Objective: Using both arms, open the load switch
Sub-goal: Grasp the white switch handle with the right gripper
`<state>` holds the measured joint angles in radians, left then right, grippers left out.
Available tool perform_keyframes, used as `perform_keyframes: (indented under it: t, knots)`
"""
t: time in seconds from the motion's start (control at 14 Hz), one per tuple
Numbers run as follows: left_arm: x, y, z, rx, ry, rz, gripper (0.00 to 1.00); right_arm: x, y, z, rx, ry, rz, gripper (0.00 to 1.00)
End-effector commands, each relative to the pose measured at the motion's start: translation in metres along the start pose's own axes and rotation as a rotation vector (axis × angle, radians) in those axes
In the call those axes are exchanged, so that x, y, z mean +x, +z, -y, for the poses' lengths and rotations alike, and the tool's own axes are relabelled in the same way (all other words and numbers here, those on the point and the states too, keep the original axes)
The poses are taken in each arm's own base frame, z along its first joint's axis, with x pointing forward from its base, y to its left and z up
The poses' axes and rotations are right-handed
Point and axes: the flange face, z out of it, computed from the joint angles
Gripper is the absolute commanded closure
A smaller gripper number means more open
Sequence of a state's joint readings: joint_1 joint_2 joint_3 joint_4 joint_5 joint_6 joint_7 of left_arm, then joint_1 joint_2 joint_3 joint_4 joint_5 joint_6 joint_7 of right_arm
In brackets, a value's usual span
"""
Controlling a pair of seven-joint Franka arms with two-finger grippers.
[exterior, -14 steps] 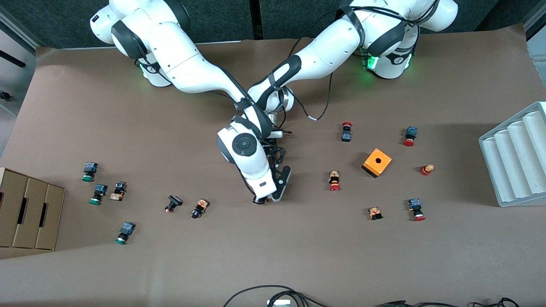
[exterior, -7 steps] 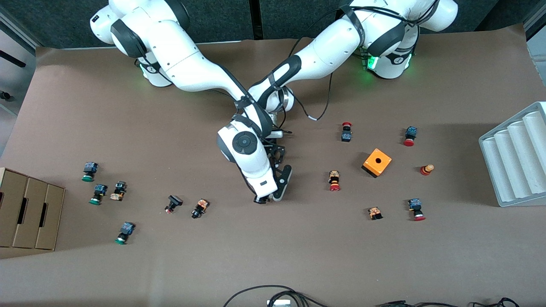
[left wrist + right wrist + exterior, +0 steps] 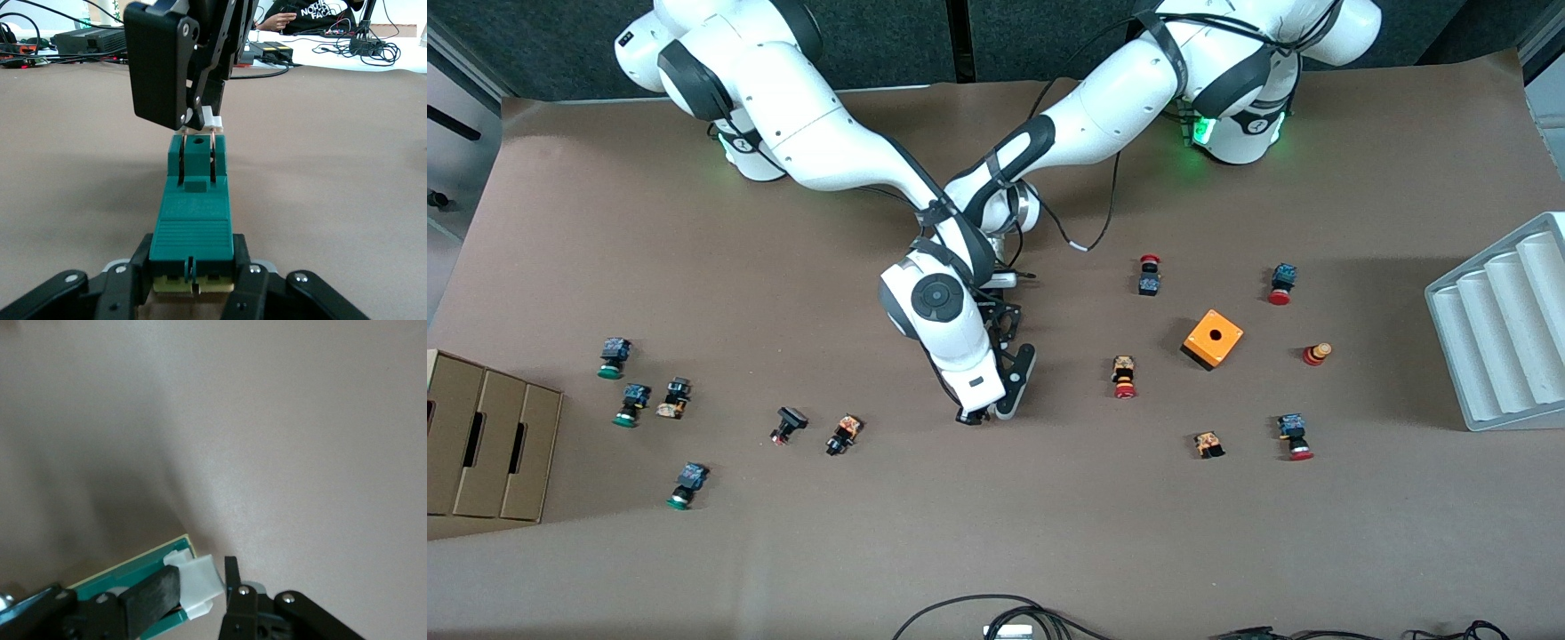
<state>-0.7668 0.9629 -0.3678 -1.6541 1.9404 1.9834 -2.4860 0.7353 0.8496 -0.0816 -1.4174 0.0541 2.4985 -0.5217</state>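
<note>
- The table (image 3: 1049,533) is covered in brown paper.
- An orange cube (image 3: 1213,339) is set toward the left arm's end.
- Red-capped buttons (image 3: 1125,377) are scattered near the cube.
- Green-capped buttons (image 3: 631,404) are laid well apart from it.

Honestly, barely anything moved. Over the last second the right arm's wrist (image 3: 936,298) crept a hair toward 12 o'clock in the front view. The right gripper (image 3: 971,414) at its tip went with it and ended up a touch closer to 12 than where it started. The left gripper (image 3: 193,277) stayed where it was. All of that happened in the first half second, and I can't spot any shift after that.
</note>
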Motion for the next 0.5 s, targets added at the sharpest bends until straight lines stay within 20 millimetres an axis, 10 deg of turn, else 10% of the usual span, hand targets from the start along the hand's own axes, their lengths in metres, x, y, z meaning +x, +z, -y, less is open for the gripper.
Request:
perform_keyframes:
  t: [0.0, 0.43]
  knots:
    - [-0.0022, 0.002, -0.0012, -0.017, -0.007, 0.001, 0.57, 0.0052, -0.0028, 0.0186, 0.009, -0.005, 0.007, 0.66]
    - [-0.0028, 0.0018, -0.0008, -0.017, -0.006, 0.002, 0.57, 0.0062, -0.006, 0.0219, 0.019, -0.009, 0.023, 0.66]
